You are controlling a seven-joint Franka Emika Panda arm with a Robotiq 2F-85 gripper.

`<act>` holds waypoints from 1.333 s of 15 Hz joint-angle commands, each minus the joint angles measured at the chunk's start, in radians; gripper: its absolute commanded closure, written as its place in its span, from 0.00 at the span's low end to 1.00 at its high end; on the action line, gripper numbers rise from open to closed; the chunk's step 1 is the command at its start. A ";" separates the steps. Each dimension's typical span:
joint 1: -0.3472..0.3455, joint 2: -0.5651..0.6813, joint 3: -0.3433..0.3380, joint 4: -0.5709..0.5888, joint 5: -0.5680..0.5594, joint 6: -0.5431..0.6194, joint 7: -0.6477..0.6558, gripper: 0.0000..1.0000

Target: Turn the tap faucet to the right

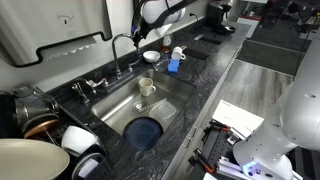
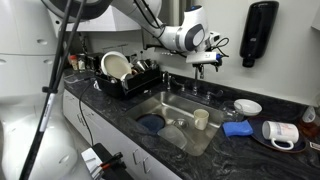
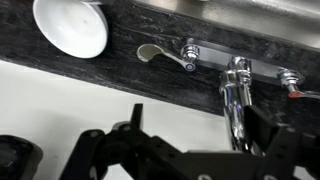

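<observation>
The tap faucet (image 3: 235, 100) is a thin chrome gooseneck behind the steel sink (image 1: 120, 105). In the wrist view it stands between my gripper's (image 3: 196, 112) two black fingers, close against the right one. The fingers are spread apart and open. In both exterior views the gripper (image 1: 141, 38) (image 2: 203, 64) hangs at the top of the faucet arch (image 1: 118, 41) (image 2: 197, 76), which it partly hides. Short chrome lever handles (image 3: 160, 52) (image 3: 296, 86) flank the faucet base.
A cup (image 1: 146, 88) (image 2: 201, 118) and a blue item (image 1: 145, 131) lie in the sink. A white bowl (image 3: 70, 25) (image 2: 247, 106), a blue cloth (image 2: 237, 128) and a mug (image 2: 280, 132) sit on the dark counter. A dish rack (image 2: 125, 78) stands beside the sink.
</observation>
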 commanded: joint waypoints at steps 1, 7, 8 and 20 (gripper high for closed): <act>0.022 0.042 -0.066 0.024 -0.216 0.041 0.181 0.00; -0.060 0.007 0.066 -0.017 0.039 0.037 -0.024 0.00; -0.076 -0.002 0.086 -0.018 0.106 0.020 -0.084 0.00; -0.049 -0.217 0.060 -0.053 0.180 -0.478 -0.133 0.00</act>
